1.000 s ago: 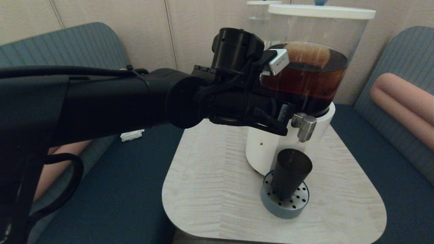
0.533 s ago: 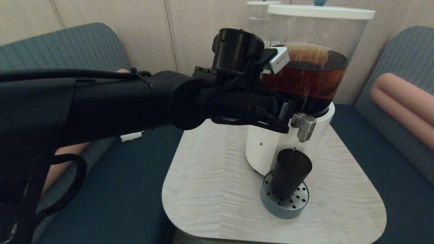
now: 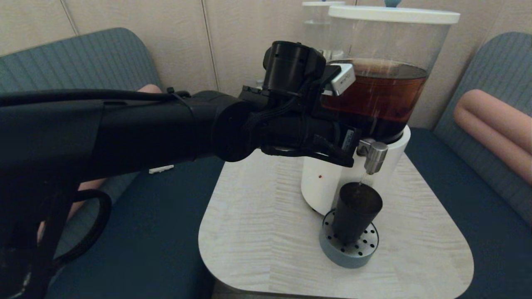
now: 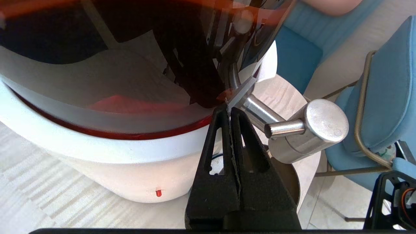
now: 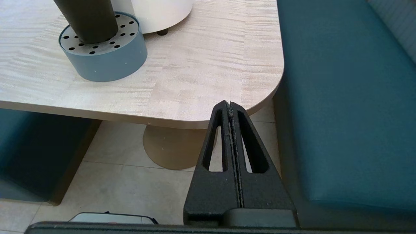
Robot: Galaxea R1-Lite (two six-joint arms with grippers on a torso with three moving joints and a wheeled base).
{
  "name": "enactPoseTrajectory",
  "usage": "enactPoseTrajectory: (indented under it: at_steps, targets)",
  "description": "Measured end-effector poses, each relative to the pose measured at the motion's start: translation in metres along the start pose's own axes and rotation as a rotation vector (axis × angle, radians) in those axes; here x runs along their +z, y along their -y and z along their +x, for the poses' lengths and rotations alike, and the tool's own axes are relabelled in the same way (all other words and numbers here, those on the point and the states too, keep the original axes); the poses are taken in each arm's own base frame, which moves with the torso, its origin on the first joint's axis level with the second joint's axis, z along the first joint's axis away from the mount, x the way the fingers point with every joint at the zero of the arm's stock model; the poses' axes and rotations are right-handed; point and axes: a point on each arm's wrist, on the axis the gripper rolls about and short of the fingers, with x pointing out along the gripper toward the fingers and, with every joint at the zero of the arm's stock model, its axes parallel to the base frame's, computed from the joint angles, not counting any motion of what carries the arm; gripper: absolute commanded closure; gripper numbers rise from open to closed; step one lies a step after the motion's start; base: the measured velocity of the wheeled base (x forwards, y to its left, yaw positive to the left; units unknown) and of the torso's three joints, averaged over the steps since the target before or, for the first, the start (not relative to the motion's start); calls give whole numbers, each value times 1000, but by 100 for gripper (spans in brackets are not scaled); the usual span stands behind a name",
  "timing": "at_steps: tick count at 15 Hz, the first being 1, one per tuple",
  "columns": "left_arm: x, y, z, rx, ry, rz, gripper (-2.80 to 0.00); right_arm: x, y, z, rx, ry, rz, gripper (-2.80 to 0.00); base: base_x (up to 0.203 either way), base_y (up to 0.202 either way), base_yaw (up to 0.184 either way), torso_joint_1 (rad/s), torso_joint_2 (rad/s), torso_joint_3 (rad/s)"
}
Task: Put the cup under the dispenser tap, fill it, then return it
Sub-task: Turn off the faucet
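Note:
The dark cup (image 3: 355, 216) stands upright on the round grey perforated drip tray (image 3: 345, 255), directly below the steel dispenser tap (image 3: 374, 155). A thin brown stream falls from the tap into the cup, which shows brown liquid high inside. My left gripper (image 4: 228, 109) is shut with nothing between its fingers. Its tips rest against the flat metal piece where the tap (image 4: 308, 130) joins the brown-liquid tank (image 3: 378, 95), and part of the cup's rim (image 4: 289, 182) shows below them. My right gripper (image 5: 230, 104) hangs shut and empty below the table's front right corner, away from the cup (image 5: 87, 19).
The light wood table (image 3: 266, 232) has rounded corners, with dark blue bench seats on both sides. A smaller clear dispenser (image 3: 318, 20) stands behind the big one. A pink cushion (image 3: 494, 124) lies at the right. My left arm (image 3: 124, 128) spans the left half of the head view.
My left wrist has barely moved at the tap. The brown liquid in the tank has settled flat, and the level in the cup has risen.

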Motion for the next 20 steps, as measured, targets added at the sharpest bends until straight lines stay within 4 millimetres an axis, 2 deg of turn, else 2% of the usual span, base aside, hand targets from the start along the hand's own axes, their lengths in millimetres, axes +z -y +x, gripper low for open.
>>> enactPoseTrajectory:
  at_steps: [10, 20]
  targets:
    - [-4, 9, -5, -20, -55, -5, 0, 0, 0, 0, 0, 0, 0, 0, 0, 0, 0, 0, 0, 0]
    - [2, 9, -3, -25, -6, 9, 0, 0, 0, 0, 0, 0, 0, 0, 0, 0, 0, 0, 0, 0]
